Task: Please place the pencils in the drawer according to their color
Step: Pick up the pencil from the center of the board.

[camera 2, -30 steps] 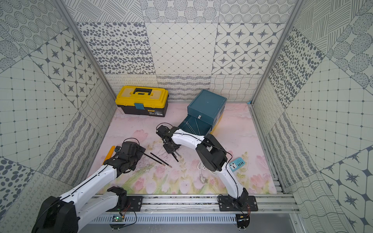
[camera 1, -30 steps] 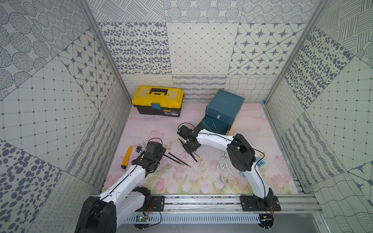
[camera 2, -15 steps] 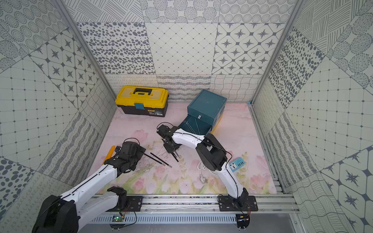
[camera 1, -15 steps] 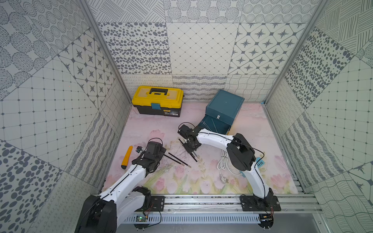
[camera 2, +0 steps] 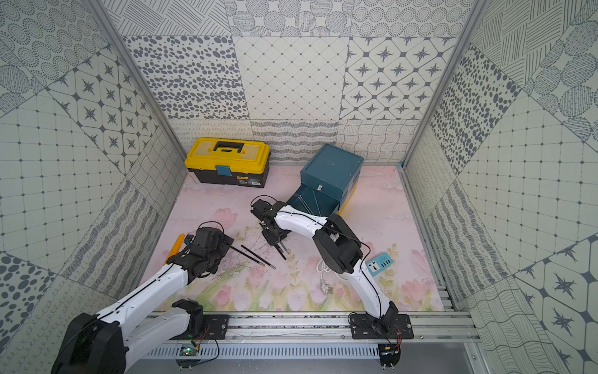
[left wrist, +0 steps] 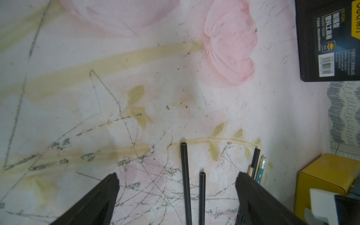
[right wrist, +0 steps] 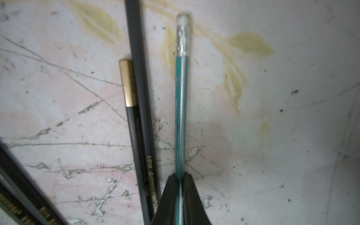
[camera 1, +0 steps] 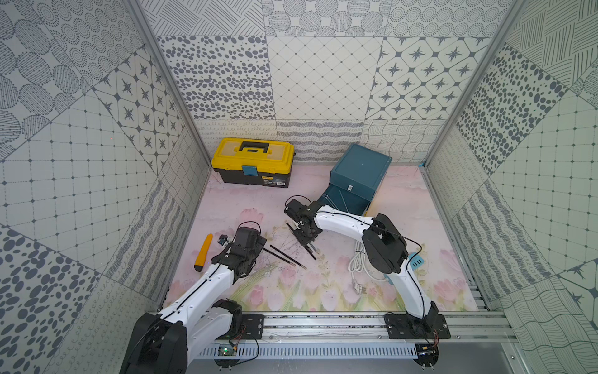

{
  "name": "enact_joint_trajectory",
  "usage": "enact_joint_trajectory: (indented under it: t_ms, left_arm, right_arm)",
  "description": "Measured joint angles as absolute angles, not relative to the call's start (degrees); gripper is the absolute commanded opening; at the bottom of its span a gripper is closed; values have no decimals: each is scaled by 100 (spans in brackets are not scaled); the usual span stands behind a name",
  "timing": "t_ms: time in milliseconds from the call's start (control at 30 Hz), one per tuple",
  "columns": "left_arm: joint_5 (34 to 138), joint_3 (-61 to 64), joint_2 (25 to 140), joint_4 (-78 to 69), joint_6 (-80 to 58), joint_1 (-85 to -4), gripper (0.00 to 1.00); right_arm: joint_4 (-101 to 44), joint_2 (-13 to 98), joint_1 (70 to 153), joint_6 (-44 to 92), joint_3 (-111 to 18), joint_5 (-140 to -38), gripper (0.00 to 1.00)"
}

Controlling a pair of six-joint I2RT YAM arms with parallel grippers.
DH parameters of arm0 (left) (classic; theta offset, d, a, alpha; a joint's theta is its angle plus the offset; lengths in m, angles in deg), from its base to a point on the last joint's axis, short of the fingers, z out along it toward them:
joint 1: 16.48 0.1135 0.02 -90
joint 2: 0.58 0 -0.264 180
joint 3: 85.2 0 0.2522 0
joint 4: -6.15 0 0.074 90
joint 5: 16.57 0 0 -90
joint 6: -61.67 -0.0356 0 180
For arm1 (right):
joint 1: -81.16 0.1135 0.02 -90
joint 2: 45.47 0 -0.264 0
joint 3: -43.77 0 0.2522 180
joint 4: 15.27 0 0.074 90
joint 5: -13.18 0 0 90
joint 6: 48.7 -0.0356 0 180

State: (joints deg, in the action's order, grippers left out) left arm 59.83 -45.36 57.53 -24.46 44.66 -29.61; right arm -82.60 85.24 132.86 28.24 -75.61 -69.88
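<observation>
Currently right gripper (right wrist: 180, 176) clamps the teal pencil (right wrist: 181, 101) on the mat (right wrist: 272, 136) near the drawer (camera 1: 357, 176), left gripper (left wrist: 176, 175) wide open; light, stiff, slick shaft likely swivels unless pinched mid-length.

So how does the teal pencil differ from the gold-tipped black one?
The teal pencil has a silver band and white eraser; the gold-tipped black pencil has a gold cap. The teal pencil is pinched in the right pincer; the black one lies free. Both point roughly the same way.
</observation>
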Motion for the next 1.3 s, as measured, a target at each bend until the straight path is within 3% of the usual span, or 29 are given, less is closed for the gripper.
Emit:
enact_joint_trajectory:
  t_ms: [533, 1300]
  left_arm:
    - [5980, -4536, 5740, -2446, 4449, -2961, 99]
    - [5980, -4536, 5711, -2446, 4447, -2961, 99]
  right_arm:
    - [-8297, 8443, 13323, 3180, -7563, -6888, 0]
    - [-8465, 7289, 13327, 3224, -7957, -6938, 0]
